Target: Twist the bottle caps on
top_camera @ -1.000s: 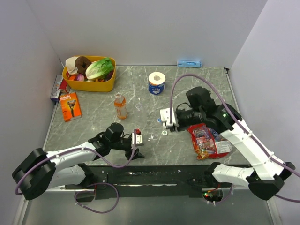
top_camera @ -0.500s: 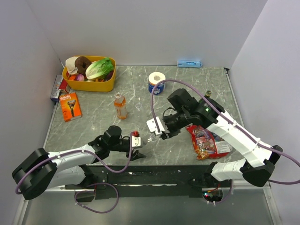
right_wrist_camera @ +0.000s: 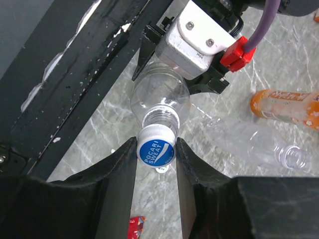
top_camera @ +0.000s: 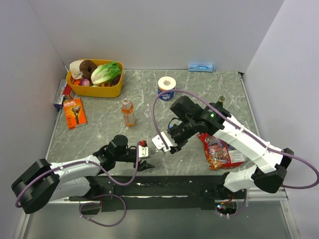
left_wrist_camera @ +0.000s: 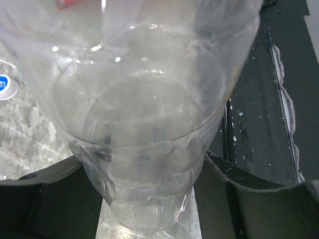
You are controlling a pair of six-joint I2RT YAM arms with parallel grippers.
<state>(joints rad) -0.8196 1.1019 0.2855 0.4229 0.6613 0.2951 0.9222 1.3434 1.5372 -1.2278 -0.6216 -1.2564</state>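
A small clear bottle (left_wrist_camera: 149, 124) fills the left wrist view, and my left gripper (left_wrist_camera: 149, 204) is shut on its lower body. In the right wrist view that bottle (right_wrist_camera: 159, 97) points its threaded neck at my right gripper (right_wrist_camera: 156, 150), which is shut on a blue bottle cap (right_wrist_camera: 156, 152). The cap sits at the bottle's mouth. From above, the two grippers meet near the table's front edge, left gripper (top_camera: 145, 160) and right gripper (top_camera: 158, 148). Another blue cap (left_wrist_camera: 4, 85) lies on the table. A second clear bottle (right_wrist_camera: 269, 147) stands open beside the orange drink bottle (right_wrist_camera: 286, 107).
A yellow basket (top_camera: 94, 92) of food stands at the back left, with an orange razor box (top_camera: 75, 113) near it. A toilet roll (top_camera: 166, 88) stands mid-back. A snack packet (top_camera: 219, 149) lies under the right arm. The orange bottle (top_camera: 128, 112) stands centre-left.
My right arm has swung left and toward the front edge with the cap, up to the mouth of the bottle in the left gripper. The left arm has barely shifted.
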